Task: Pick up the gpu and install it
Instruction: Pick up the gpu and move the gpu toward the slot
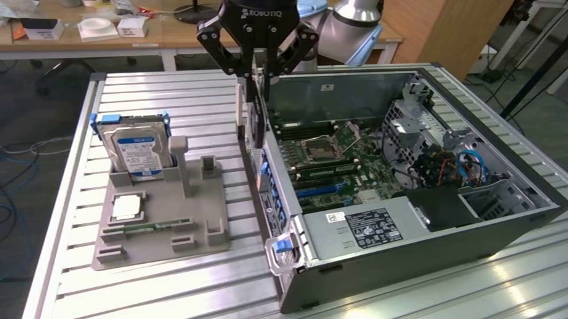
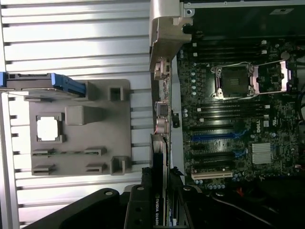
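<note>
My gripper [image 1: 257, 70] is shut on the gpu [image 1: 252, 113], a thin dark card held edge-up with its silvery end bracket [image 1: 241, 100] toward the exterior view's back. The card hangs above the left wall of the open computer case [image 1: 426, 259], just outside the motherboard [image 1: 342, 163]. In the wrist view the gpu [image 2: 159, 176] shows edge-on between the black fingers [image 2: 140, 210], over the case wall beside the motherboard [image 2: 228, 95] and its blue and black expansion slots [image 2: 219, 136].
A grey parts holder [image 1: 159, 242] lies on the slatted table at the exterior view's left, carrying an upright blue-labelled hard drive [image 1: 133, 149], a processor chip [image 1: 127, 207] and a small green memory stick [image 1: 153, 228]. A power supply [image 1: 373, 226] and drive cage [image 1: 417, 113] crowd the case.
</note>
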Tool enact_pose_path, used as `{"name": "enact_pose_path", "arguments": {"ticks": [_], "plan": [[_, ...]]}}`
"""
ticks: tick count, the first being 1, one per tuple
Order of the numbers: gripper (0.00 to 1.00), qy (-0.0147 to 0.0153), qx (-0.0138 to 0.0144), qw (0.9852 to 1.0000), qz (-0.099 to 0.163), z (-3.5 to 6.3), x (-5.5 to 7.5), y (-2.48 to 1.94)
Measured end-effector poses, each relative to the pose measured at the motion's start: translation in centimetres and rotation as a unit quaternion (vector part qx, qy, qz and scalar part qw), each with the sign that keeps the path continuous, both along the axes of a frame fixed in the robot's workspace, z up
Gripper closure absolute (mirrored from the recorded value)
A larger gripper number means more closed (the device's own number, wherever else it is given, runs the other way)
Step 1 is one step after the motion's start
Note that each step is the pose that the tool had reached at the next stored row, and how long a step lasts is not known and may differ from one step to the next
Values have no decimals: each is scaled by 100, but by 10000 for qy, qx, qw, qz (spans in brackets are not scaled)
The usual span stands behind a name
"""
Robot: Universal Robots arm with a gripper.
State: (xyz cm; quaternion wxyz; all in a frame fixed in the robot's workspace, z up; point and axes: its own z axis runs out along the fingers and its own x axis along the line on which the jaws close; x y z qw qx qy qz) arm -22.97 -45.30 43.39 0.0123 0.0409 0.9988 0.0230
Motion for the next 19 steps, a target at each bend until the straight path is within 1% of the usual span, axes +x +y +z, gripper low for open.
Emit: {"name": "enact_pose_path", "arguments": {"ticks": [19], "plan": [[74,0,0,10000,0,-1,235,0]]}}
